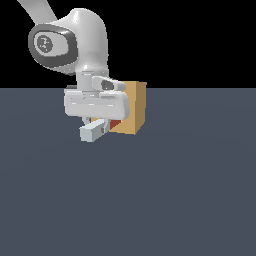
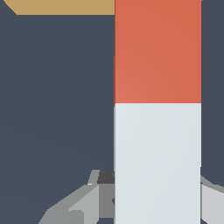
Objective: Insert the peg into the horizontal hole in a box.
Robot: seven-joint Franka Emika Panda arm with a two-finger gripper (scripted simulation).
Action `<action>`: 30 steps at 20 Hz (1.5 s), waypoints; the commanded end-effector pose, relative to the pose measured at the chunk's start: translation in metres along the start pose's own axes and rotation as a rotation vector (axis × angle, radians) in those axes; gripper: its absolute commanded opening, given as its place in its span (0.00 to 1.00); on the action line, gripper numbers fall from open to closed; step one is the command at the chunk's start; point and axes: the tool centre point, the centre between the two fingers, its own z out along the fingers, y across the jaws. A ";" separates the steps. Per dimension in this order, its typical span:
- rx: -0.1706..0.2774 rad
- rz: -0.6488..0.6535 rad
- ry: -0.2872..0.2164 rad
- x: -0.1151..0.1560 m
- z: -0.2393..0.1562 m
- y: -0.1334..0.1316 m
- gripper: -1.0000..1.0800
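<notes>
Peg held level at the box's face, red end leading, insertion apparently just begun or about to.

The grey floor (image 1: 190, 190) runs bare around the work; on it sits the tan box (image 1: 136, 107), partly hidden behind the white arm (image 1: 82, 37) that hangs over it from the exterior view's left. Below the wrist, the gripper (image 1: 95, 120) is clamped on the pale half of the peg (image 2: 157, 109), fingers (image 2: 83, 201) pressed to its sides near the grey end. The red half points at the box and meets its face. The hole itself I cannot make out from here; the peg and the hand cover it. I'd judge the pickup and lining-up done, with most of the push inward left, since the whole grey half and some red remain outside.
</notes>
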 end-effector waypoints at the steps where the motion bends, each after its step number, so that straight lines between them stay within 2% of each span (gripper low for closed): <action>1: -0.002 0.001 0.001 0.000 -0.001 0.001 0.00; 17: -0.001 0.002 0.001 0.005 -0.001 0.002 0.00; 22: -0.002 0.002 0.001 0.029 -0.001 0.001 0.00; 30: -0.003 0.002 0.002 0.089 -0.002 0.001 0.00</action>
